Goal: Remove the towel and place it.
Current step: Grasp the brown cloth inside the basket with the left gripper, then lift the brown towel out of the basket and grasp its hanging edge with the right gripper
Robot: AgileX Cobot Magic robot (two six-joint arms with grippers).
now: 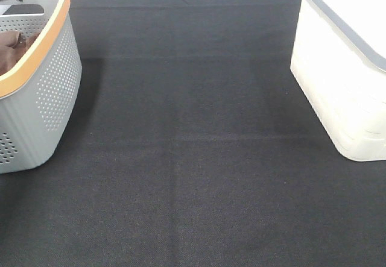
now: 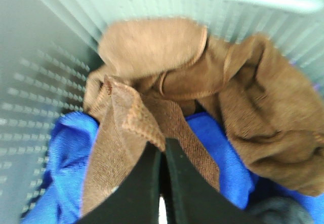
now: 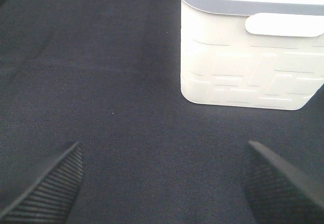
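Exterior high: grey perforated basket (image 1: 48, 86) at the left edge of the dark worktop (image 1: 193, 158), white bin (image 1: 344, 86) at the right edge, wide bare stretch between. Brown fabric (image 1: 11, 53) shows inside the basket under the orange rim; can't tell which cloth from here. Neither set of fingers readable in this view

Left wrist: blurry. Left fingers (image 2: 144, 183) are down inside the basket, pressed together with no visible gap, pinching a raised fold of the towel (image 2: 126, 118), the ribbed reddish-brown one with a stitched edge. White tag not clearly visible, so the ID is a judgement. Towel lies on top of a blue cloth (image 2: 66, 148), touching a second brown cloth (image 2: 268, 123) bunched beside it against the basket wall

Right wrist: right fingers (image 3: 50, 188) spread wide, nothing between them, hovering over bare worktop with the white bin ahead, well apart from the basket

Risks:
- the grip is only on a thin fold near the edge, so the fabric could slide out on the lift
- the second brown cloth overlaps the towel at the far side and could get dragged up with it
- the blue cloth underneath may cling and ride along
- hanging towel could catch on the basket rim on the way out
- wrong brown cloth is possible, since no tag is seen
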